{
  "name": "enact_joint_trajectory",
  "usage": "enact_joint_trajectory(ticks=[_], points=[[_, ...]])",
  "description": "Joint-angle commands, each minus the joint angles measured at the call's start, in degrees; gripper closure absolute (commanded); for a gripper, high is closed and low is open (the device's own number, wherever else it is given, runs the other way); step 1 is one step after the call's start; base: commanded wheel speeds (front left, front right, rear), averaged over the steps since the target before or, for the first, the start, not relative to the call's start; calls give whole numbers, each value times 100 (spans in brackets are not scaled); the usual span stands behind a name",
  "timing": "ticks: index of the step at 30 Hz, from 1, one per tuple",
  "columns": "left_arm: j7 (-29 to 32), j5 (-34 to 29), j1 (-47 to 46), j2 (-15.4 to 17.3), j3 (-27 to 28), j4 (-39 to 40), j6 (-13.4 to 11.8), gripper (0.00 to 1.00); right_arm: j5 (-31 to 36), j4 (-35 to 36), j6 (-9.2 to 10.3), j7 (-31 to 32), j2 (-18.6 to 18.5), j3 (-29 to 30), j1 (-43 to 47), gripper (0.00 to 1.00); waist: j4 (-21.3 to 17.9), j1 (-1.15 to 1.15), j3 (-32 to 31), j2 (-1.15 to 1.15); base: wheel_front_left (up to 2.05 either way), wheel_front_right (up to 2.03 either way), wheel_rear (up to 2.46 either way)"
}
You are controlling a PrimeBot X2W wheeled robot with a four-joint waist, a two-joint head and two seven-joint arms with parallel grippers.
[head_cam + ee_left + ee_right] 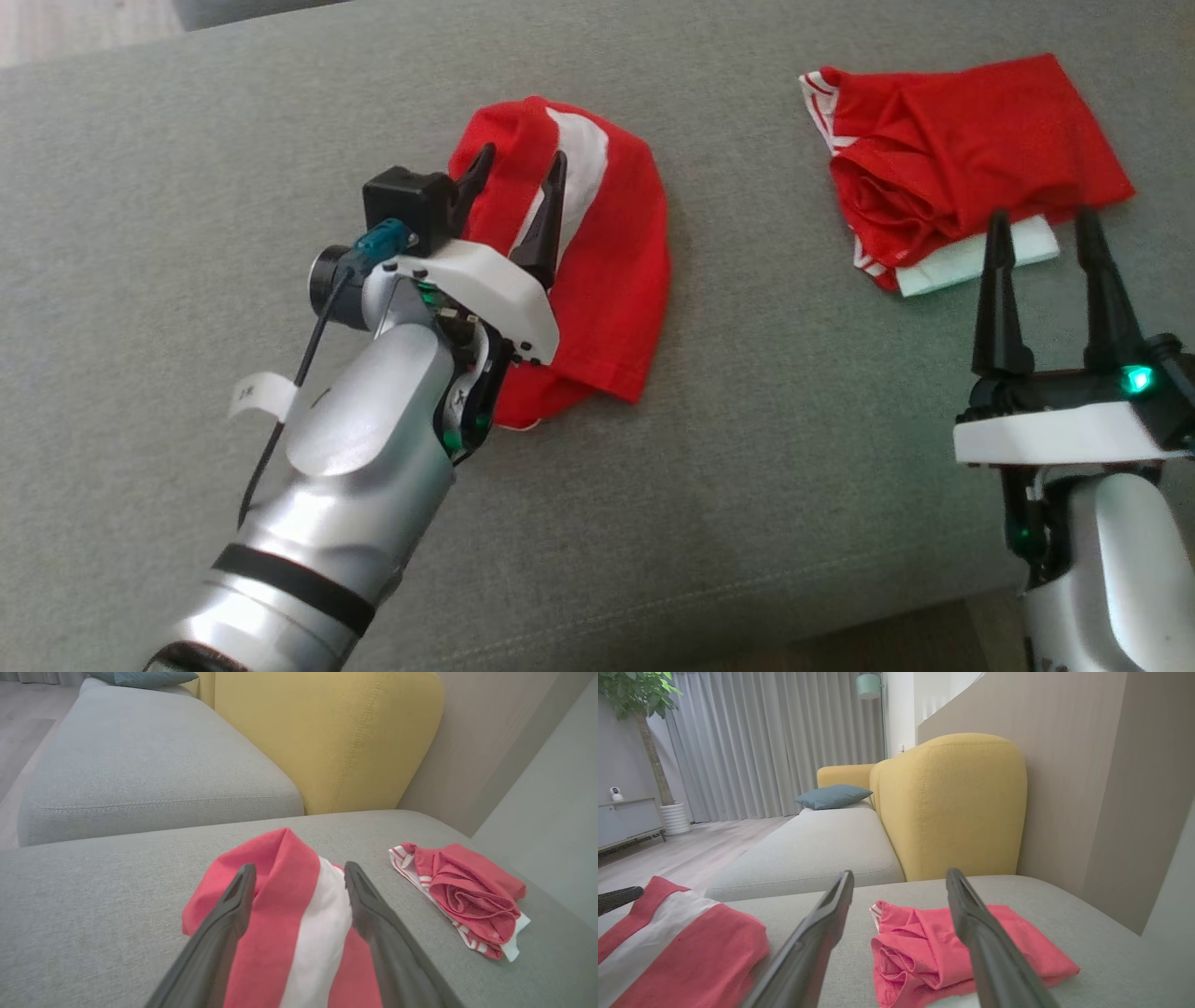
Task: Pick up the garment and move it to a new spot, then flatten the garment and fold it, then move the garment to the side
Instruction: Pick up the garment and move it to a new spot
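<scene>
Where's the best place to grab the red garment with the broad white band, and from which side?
Likely the raised far fold of the banded garment, from above with the left gripper: it humps up between its open jaws.

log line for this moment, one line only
left hand: open over striped garment | right hand: open, empty, by second red garment | both garments on grey sofa

1. Left gripper (pixel 523 154) is over the folded red garment (pixel 616 243), fingers spread across its white stripe (pixel 583 154).
2. Right gripper (pixel 1041 215) has its fingers apart, tips at the near edge of the second red garment (pixel 980 140).
3. Both garments lie well apart on the grey cushion (pixel 187 168).
</scene>
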State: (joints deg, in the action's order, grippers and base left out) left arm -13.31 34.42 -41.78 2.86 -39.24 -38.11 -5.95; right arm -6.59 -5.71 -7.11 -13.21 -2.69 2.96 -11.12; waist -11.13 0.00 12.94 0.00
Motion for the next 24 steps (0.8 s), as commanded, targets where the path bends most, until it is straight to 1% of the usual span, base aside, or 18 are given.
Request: enact_joint_trajectory(ticks=[1, 5, 10, 14, 17, 19, 22, 24], points=[[-80, 1, -249, 72, 196, 136, 46, 0, -12, 166, -37, -81, -19, -159, -126, 0, 89, 0, -45, 0, 0, 0, 0], [-150, -34, -171, 112, 345, 193, 85, 0, 41, 116, -37, -88, -19, -164, -90, 0, 405, 0, -184, 0, 0, 0, 0], [-166, -379, 136, 371, 558, 677, 24, 0, 135, 49, -37, -21, -19, -150, 3, 0, 949, 0, -423, 0, 0, 0, 0], [-167, -715, 711, 649, 723, 1224, -41, 0, 151, -20, -37, 26, -19, -179, 116, 0, 1331, 0, -627, 0, 0, 0, 0], [-168, -1033, 1254, 878, 809, 1762, -32, 0, 162, -87, -37, 42, -19, -209, 206, 0, 1532, 0, -765, 0, 0, 0, 0], [-168, -1229, 1634, 985, 893, 2108, -82, 0, 154, -144, -37, 45, -19, -204, 274, 0, 1649, 0, -846, 0, 0, 0, 0], [-168, -1473, 2170, 1027, 1016, 2589, -145, 0, 135, -247, -37, 39, -19, -258, 397, 0, 1759, 0, -967, 0, 0, 0, 0], [-168, -1599, 2494, 989, 1149, 2854, -231, 0, 100, -306, -37, 29, -19, -314, 457, 0, 1783, 0, -1018, 0, 0, 0, 0]])
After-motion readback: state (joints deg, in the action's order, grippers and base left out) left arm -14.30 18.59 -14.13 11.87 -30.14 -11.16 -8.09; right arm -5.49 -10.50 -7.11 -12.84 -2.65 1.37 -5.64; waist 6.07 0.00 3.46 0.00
